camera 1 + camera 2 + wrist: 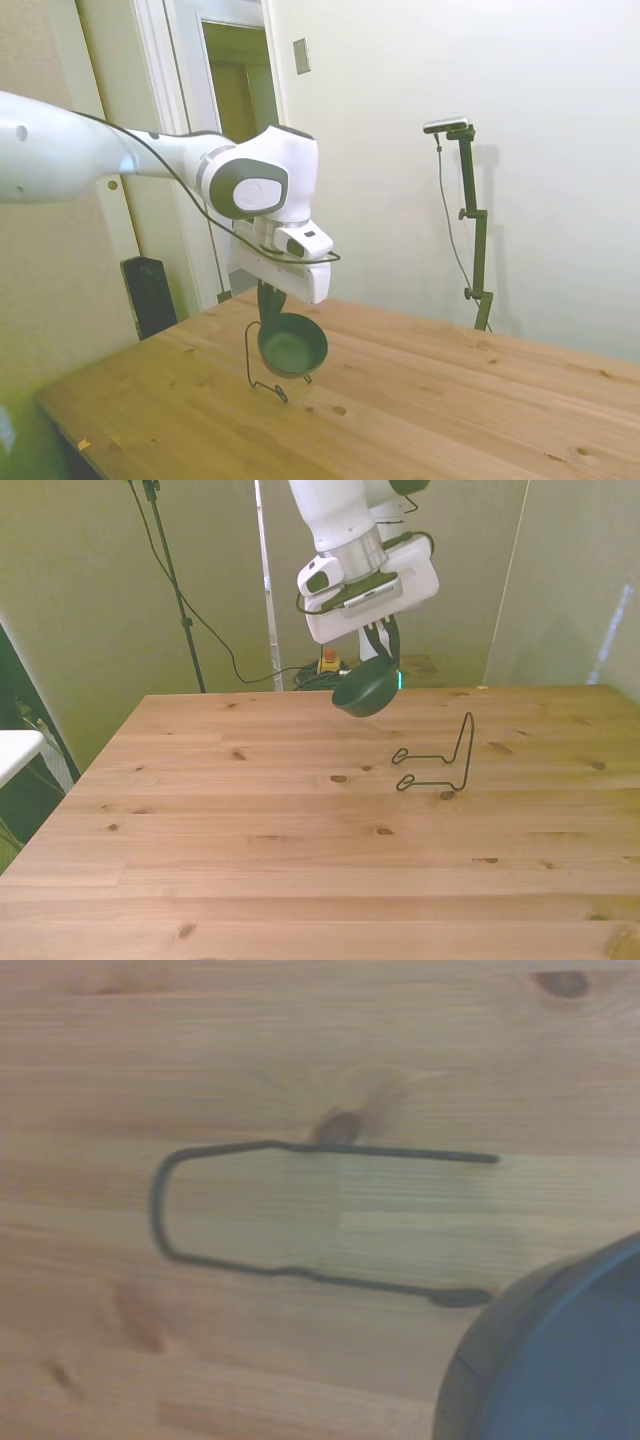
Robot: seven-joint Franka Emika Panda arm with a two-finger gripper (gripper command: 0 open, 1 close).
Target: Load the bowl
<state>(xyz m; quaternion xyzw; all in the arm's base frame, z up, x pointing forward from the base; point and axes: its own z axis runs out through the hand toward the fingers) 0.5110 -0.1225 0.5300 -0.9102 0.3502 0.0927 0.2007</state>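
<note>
Seen in the front view: wooden plank surface (250, 820) with knots. Hung above its far part, small round dark green matte bowl (366, 693), tilted, clear of the wood. Gripped at its rim by the white arm's two-finger gripper (381, 645); jaws closed down narrow on that rim. At about four o'clock from the bowl, well apart, stood a thin black wire rack (445, 763), upright loop rising from two feet on the wood. In the side view, bowl (292, 347) held in front of the rack (262, 372). In the wrist view, rack (300, 1222) below, bowl edge (560, 1360) blurred.
</note>
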